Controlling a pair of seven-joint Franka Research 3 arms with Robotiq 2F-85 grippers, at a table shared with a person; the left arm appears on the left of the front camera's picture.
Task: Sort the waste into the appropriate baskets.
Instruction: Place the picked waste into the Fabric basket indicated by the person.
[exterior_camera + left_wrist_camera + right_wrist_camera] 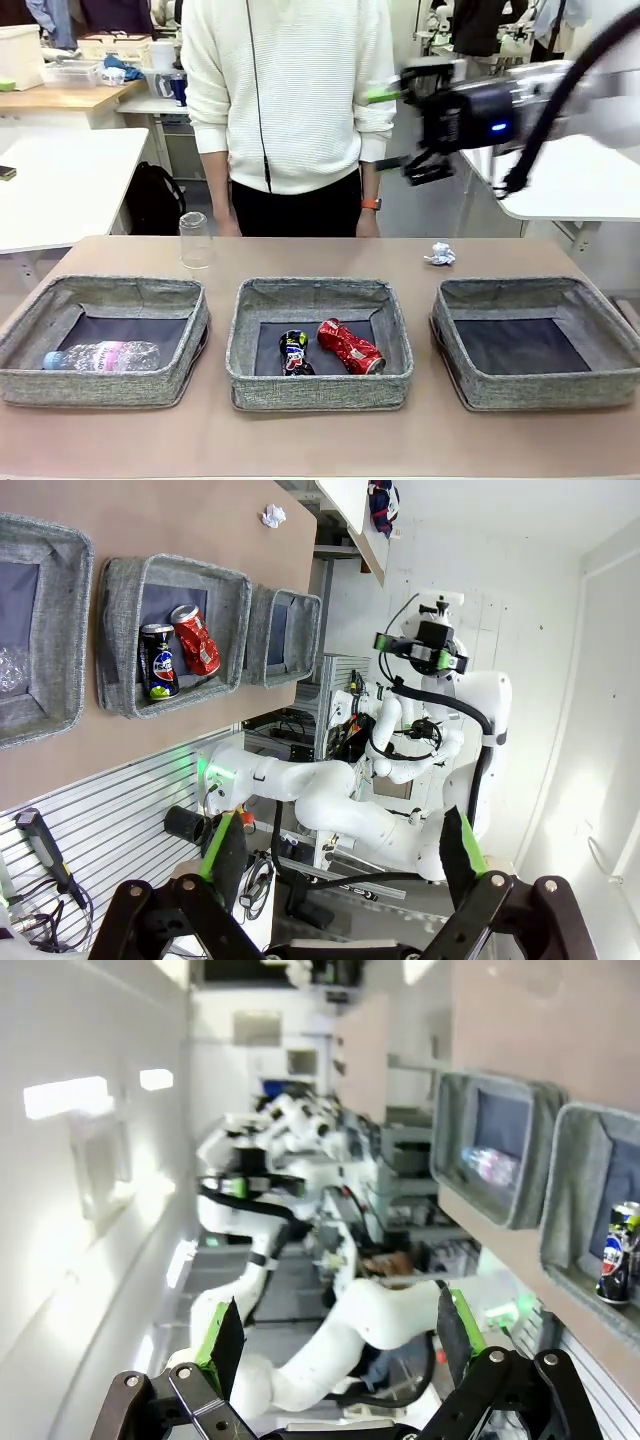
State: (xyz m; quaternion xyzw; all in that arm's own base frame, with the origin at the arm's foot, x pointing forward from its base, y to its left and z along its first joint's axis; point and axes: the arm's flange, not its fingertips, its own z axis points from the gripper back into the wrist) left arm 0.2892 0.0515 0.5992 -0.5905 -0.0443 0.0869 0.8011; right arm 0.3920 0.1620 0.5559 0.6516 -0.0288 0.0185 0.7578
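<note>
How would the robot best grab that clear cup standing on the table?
Across the side walls of the cup, about mid-height, coming down from above. It stands upright, seemingly mouth down, so no open rim offers itself to pinch; the round walls give two opposite faces. Squeeze gently: clear plastic probably buckles.

Brown table (320, 445) in the foreground, grey floor (420, 205) behind it. White table (70, 180) at left rear with a small dark flat object (7, 172) at its edge. Black backpack (155, 200) on the floor just beside that table. Second white table (590, 185) at right rear. Far back left is a wooden-top bench (60, 98) carrying clear plastic boxes (70, 72) and clutter. Left wrist view: plain white wall (570, 640), ribbed aluminium panel (110, 820) next to the brown table's edge. Right wrist view: white surface (90, 1260) with bright rectangular light patches (65, 1095); wall or ceiling, can't tell. Even indoor light.
</note>
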